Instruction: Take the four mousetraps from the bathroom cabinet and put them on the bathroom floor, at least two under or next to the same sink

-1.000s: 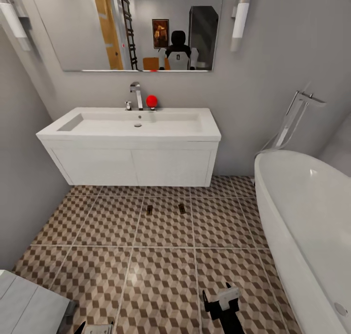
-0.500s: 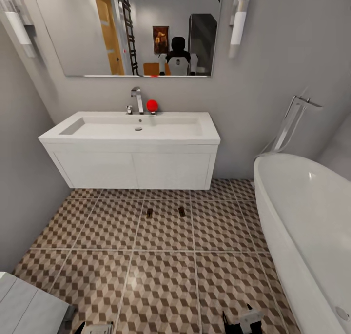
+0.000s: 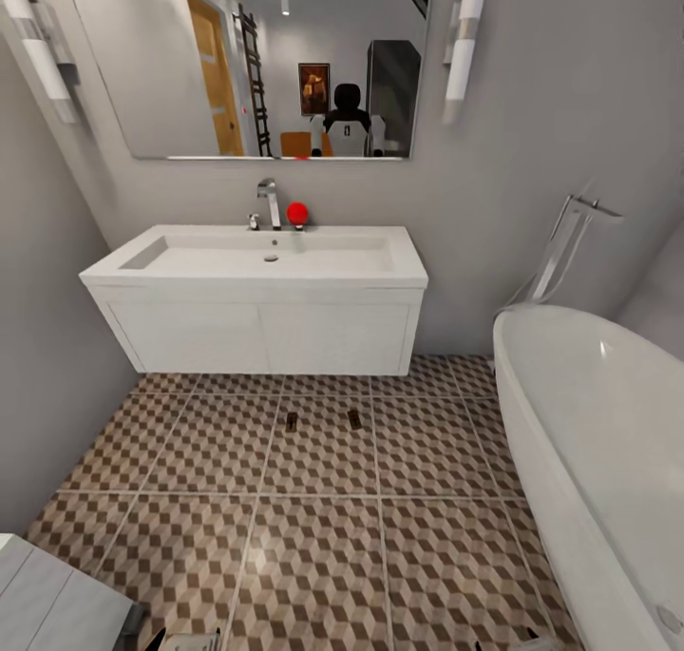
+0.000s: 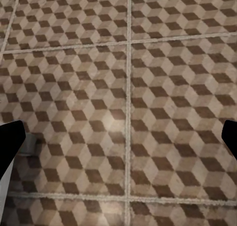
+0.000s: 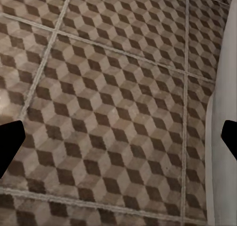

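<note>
Our view has pulled back and tilted up since a second ago; the right arm has dropped to the bottom edge of the head picture. Two mousetraps (image 3: 292,422) (image 3: 354,419) lie on the bathroom floor (image 3: 313,556) just before the sink (image 3: 261,323), so we judge two remain to fetch. Wrist views show the left gripper (image 4: 118,142) and right gripper (image 5: 118,142) spread apart, empty, over tiles; bathtub (image 5: 224,112) edge beside the right.

2 mousetraps (image 3: 323,420) before sink (image 3: 256,333)
</note>
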Motion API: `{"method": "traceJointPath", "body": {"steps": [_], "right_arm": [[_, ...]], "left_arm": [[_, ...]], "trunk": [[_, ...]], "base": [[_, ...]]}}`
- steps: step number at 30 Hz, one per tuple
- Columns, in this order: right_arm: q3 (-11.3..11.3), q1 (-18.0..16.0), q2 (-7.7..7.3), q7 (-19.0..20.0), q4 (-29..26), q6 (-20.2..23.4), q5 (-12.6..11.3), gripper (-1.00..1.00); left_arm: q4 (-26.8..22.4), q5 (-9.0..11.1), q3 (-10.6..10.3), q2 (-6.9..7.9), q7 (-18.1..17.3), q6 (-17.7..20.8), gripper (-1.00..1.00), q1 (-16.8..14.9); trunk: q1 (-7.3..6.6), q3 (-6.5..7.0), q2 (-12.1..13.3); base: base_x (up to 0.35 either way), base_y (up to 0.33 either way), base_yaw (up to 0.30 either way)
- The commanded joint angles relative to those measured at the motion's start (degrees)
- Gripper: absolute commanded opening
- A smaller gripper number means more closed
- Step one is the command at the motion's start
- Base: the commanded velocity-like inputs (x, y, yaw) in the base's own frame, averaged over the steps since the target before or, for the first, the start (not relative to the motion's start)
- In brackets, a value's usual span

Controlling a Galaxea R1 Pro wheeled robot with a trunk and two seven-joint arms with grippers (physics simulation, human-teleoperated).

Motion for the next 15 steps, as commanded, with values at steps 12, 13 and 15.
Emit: {"method": "traceJointPath", "body": {"steps": [12,13,15], "right_arm": [[0.5,0.0,1.69,2.6,0.0,0.0,-0.8,1.0],[0.5,0.0,1.7,3.0,0.0,0.0,-0.8,1.0],[0.5,0.1,1.75,3.3,0.0,0.0,-0.8,1.0]], "left_arm": [[0.2,0.2,-0.5,0.13,0.1,-0.5,1.0,2.2],[0.2,0.2,-0.5,0.18,0.1,-0.6,1.0,2.8],[0.2,0.2,-0.5,0.22,0.1,-0.7,1.0,3.9]], "trunk": [[0.0,1.04,0.0],[0.0,1.13,0.0],[0.0,1.32,0.0]], "base": [[0.0,0.0,0.0],[0.0,0.0,0.0],[0.0,0.0,0.0]]}}
